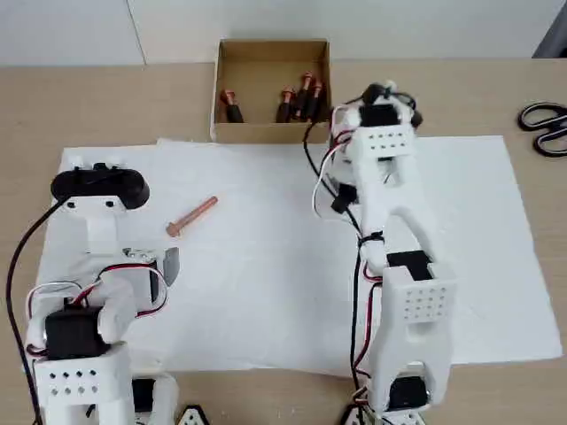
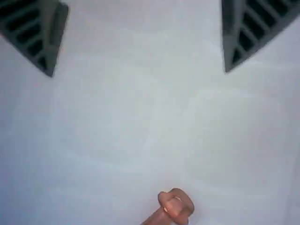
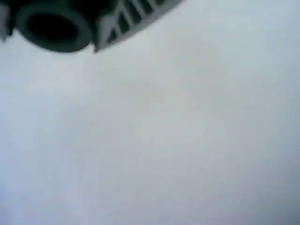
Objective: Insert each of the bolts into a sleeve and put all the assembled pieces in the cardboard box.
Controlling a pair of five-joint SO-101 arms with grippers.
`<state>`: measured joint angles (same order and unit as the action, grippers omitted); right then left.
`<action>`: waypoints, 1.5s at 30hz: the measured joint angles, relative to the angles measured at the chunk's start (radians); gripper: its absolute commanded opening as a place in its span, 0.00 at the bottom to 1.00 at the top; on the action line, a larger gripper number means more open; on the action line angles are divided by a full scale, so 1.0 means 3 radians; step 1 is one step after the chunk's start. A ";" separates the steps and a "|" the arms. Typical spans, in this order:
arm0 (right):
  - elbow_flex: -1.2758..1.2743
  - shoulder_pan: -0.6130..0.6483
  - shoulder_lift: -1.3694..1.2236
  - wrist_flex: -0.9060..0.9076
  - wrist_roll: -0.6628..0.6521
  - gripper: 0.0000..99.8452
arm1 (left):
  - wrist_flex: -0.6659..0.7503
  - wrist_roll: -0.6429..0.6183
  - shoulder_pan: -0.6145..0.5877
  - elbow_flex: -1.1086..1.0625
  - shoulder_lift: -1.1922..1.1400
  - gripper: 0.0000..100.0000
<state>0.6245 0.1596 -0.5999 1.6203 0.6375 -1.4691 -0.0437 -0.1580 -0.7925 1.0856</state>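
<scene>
A copper bolt (image 1: 191, 217) lies loose on the white paper (image 1: 266, 292). In the left wrist view its head (image 2: 176, 205) sits just short of my left gripper (image 2: 138, 70), which hangs open over bare paper with its grey fingers (image 2: 40, 33) wide apart. From above, the left gripper (image 1: 165, 266) is a little below and left of the bolt. My right gripper (image 3: 65, 23) is shut on a black sleeve (image 3: 51, 28), whose open end faces the camera above the paper. The cardboard box (image 1: 215, 97) at the back holds several assembled pieces (image 1: 299, 99).
The right arm (image 1: 390, 204) stretches up the paper's right half, its wrist close to the box's right front corner. Scissors (image 1: 545, 126) lie on the wooden table at the far right. Loose cables (image 1: 323, 177) hang beside the right arm.
</scene>
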 measured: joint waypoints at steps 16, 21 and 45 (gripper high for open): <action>0.0245 -0.0159 -0.0358 0.0215 -0.2066 0.01 | 0.0000 0.0000 0.0000 0.0000 0.0000 0.22; 0.0245 -0.0159 -0.0629 0.0143 -0.2266 0.01 | 0.0000 0.0000 0.0000 0.0000 0.0000 0.22; 0.0199 -0.0097 -0.0425 0.0281 -0.2424 0.15 | 0.0000 0.0000 0.0000 0.0000 0.0000 0.22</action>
<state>0.6843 0.1304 -0.7273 1.7047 -0.0898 -1.4691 -0.0437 -0.1580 -0.7925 1.0856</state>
